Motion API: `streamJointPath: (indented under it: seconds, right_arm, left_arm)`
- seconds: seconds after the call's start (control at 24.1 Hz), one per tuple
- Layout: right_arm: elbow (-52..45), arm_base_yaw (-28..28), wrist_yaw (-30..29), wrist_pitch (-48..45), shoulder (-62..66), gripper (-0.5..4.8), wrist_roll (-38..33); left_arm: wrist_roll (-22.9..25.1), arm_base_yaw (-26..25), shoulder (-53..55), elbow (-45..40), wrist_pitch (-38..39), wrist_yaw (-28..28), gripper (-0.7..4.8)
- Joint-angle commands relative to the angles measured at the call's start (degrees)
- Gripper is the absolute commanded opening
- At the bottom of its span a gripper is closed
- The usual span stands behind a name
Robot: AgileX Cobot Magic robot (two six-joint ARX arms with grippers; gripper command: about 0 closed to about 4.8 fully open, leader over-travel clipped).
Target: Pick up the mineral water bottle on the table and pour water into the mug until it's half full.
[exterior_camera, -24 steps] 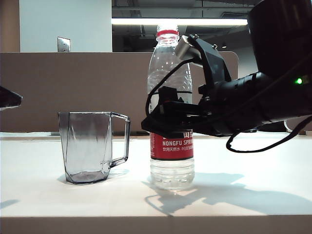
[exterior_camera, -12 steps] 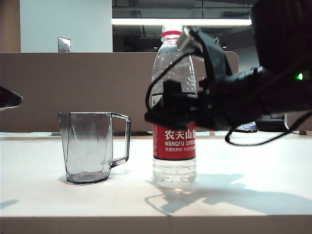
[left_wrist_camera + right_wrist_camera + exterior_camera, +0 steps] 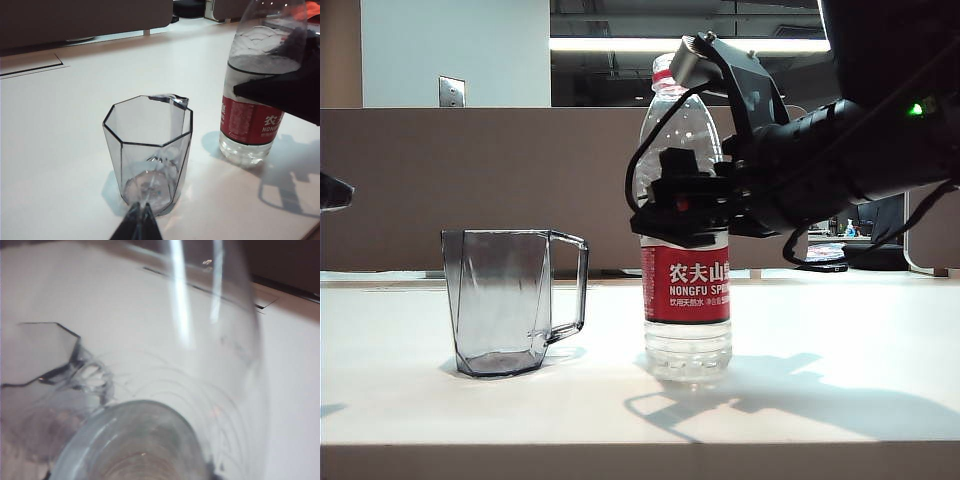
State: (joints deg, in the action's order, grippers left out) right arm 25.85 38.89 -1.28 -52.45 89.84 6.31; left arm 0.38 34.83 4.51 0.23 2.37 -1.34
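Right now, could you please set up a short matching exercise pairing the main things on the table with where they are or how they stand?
Things:
1. mug
2. mineral water bottle
3. right gripper
4. left gripper

States:
a. around the bottle, above its red label
b. empty, upright, handle toward the bottle
c. fingertips together, beside the mug
d. standing on the table, cap off

Pairs: 1-b, 2-d, 3-a, 4-c

open-plan office or lab, brown desk partition (image 3: 470, 190), ceiling strip light (image 3: 620, 45), white table (image 3: 840, 340)
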Motion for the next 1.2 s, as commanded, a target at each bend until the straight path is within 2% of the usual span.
streamJointPath:
  seconds: [0.04,0.37,0.46,0.71,0.83,0.87,1.04,1.2]
  right_arm:
    - [0.13,0.20,0.04,-0.02,-0.20,2.60,-0.42]
    - [0.13,0.72,1.84,0.22,-0.22,2.58,2.58]
    - [0.13,0.72,1.90,0.35,-0.55,2.36,2.80]
    - [0.22,0.70,7.48,0.66,-4.02,2.28,6.23]
    - [1.51,0.72,7.76,4.81,-5.20,2.28,8.50]
    - [3.15,0.90,7.74,8.98,-5.64,2.28,11.08]
    - [6.78,2.12,8.04,15.50,-5.73,2.28,17.18]
    - [11.63,3.02,12.15,23.89,-5.73,2.27,25.57]
  left_arm:
    - [0.02,-0.07,-0.02,0.20,-0.70,0.07,-0.05]
    - [0.02,-0.07,-0.02,0.20,-0.72,0.07,-0.05]
    - [0.02,-0.07,-0.02,0.20,-0.72,0.07,-0.05]
    - [0.02,-0.09,-0.02,0.20,-0.74,0.07,-0.05]
    - [0.02,-0.09,-0.02,0.20,-0.72,0.07,-0.05]
    - [0.02,-0.09,-0.02,0.20,-0.72,0.07,-0.05]
    - [0.02,-0.11,-0.02,0.20,-0.72,0.07,-0.05]
    - [0.02,-1.62,-0.09,0.20,-0.72,0.09,-0.05]
